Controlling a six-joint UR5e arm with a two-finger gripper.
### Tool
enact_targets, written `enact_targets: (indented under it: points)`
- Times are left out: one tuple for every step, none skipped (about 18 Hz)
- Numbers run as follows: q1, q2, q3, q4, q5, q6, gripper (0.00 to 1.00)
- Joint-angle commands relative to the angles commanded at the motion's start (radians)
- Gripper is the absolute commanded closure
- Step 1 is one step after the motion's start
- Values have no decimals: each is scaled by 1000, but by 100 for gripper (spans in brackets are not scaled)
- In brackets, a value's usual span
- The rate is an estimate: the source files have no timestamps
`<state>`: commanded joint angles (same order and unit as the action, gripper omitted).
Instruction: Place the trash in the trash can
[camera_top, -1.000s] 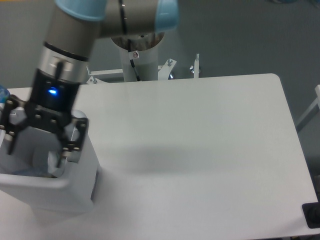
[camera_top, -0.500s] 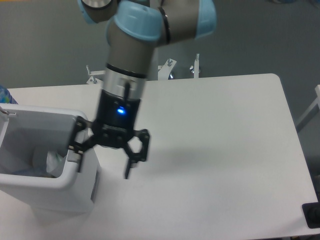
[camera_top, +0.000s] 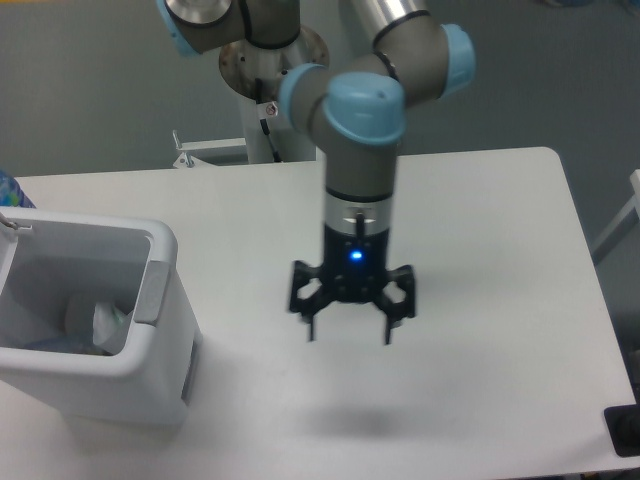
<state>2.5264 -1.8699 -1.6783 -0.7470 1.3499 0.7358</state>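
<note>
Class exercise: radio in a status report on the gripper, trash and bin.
Gripper open, empty, above table. Trash inside trash can. Nothing obstructing.

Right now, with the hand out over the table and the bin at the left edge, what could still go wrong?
Little looks urgent. The hand hangs open and empty above the table, clear of the trash can. The trash can runs past the picture's left edge, so a knock there could go unseen. The wrapper shows inside; the bottle cannot be clearly made out, so completion remains unconfirmed.
</note>
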Motion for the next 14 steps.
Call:
enact_targets:
  points:
    - [15, -2, 5, -2, 0, 45, 0]
    - [26, -5, 11, -6, 0, 95, 0]
    - [32, -6, 15, -14, 0, 158, 0]
    - [34, -5, 17, -20, 0, 225, 0]
    - [32, -3, 15, -31, 3, 281, 0]
    - [32, -2, 12, -44, 24, 316, 0]
    - [31, 0, 11, -61, 64, 342, 0]
    - [28, 3, 5, -83, 110, 374, 0]
    - [25, 3, -1, -107, 151, 423, 0]
    - [22, 3, -3, -129, 179, 471, 0]
    - [20, 3, -1, -146, 193, 502, 0]
    - [20, 5, -1, -156, 195, 513, 0]
    - [20, 3, -3, -161, 195, 513, 0]
    - [19, 3, -5, -160, 195, 513, 0]
